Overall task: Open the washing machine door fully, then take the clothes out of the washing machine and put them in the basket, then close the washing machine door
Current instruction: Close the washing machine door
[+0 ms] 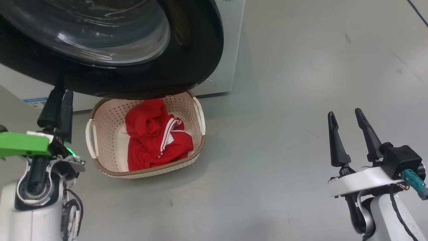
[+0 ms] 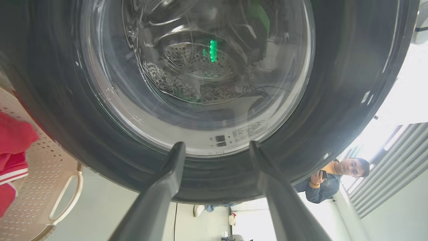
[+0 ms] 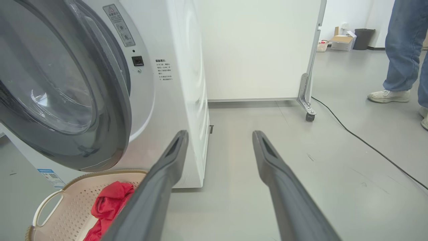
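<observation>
We see the clothes point(image 1: 153, 137) heaped in the basket point(image 1: 107, 134), beneath the washing machine door point(image 1: 187, 60) (swung open) — our left fingers point(image 2: 164, 187) and right fingers point(image 1: 336, 144) spread wide.

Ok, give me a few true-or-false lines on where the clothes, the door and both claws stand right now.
1. The clothes lie in the basket. True.
2. The right claw grips a red garment. False: it is open and empty, over bare floor.
3. The washing machine door is shut. False: it stands swung out from the washing machine.
4. The left claw has its fingers apart, pointing at the door's black rim. True.
5. The basket sits upright on the floor, its far edge under the door. True.
</observation>
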### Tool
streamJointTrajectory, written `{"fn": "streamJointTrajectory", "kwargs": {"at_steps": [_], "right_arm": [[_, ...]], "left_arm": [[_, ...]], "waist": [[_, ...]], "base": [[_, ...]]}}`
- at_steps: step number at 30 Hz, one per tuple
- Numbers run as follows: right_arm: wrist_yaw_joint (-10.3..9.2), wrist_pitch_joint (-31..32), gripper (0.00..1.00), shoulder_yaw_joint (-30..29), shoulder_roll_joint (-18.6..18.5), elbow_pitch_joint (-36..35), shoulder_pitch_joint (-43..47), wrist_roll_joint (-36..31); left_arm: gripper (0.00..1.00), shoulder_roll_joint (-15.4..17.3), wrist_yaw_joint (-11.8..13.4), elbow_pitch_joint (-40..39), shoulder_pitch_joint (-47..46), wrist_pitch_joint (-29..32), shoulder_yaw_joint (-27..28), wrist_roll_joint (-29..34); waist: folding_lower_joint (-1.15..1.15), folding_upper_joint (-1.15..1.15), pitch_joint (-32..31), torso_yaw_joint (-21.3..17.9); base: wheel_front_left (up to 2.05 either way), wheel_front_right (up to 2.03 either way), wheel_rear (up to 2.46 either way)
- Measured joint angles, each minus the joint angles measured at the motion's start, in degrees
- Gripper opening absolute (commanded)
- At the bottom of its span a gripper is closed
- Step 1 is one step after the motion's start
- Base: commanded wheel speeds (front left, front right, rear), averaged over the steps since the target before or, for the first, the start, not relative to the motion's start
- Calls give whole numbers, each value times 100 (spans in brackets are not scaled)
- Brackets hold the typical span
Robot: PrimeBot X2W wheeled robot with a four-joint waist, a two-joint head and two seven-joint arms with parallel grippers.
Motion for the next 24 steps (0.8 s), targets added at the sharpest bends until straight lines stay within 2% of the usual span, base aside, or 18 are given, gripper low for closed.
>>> {"fn": "streamJointTrajectory", "kwargs": {"at_steps": [5, 7, 11, 12, 17, 20, 21, 24], "right_arm": [[0, -1, 100, 14, -12, 32, 87, -26], [0, -16, 100, 18, -14, 33, 102, -34], [0, -42, 100, 30, -45, 45, 230, -64], [0, -42, 100, 30, -45, 45, 230, -64], [0, -42, 100, 86, -53, 58, 300, -79], [0, -42, 100, 124, -52, 59, 312, -114], [0, -42, 100, 155, -52, 59, 342, -136], [-1, -42, 100, 196, -54, 57, 438, -181]], "left_arm": [[100, 30, 0, -253, 307, -426, -172, 779], [100, 112, -1, -370, 420, -625, -318, 1349], [100, 554, -2, -467, 708, -1167, -690, 2704], [100, 554, -2, -467, 708, -1167, -690, 2704], [100, 959, -4, -528, 996, -1816, -1094, 4094], [100, 1010, -5, -543, 1142, -2187, -1182, 4726], [100, 1115, 37, -586, 1251, -2410, -1294, 5189], [100, 1187, 310, -676, 1473, -2642, -1480, 5761]], "waist": [[0, 0, -210, 252], [0, 0, -297, 344], [0, 0, -466, 515], [0, 0, -466, 515], [0, 0, -687, 681], [0, 0, -820, 748], [0, 0, -906, 778], [0, 0, -1051, 804]], "base": [[0, 0, 0], [0, 0, 0], [0, 0, 0], [0, 0, 0], [0, 0, 0], [0, 0, 0], [0, 0, 0], [0, 0, 0]]}}
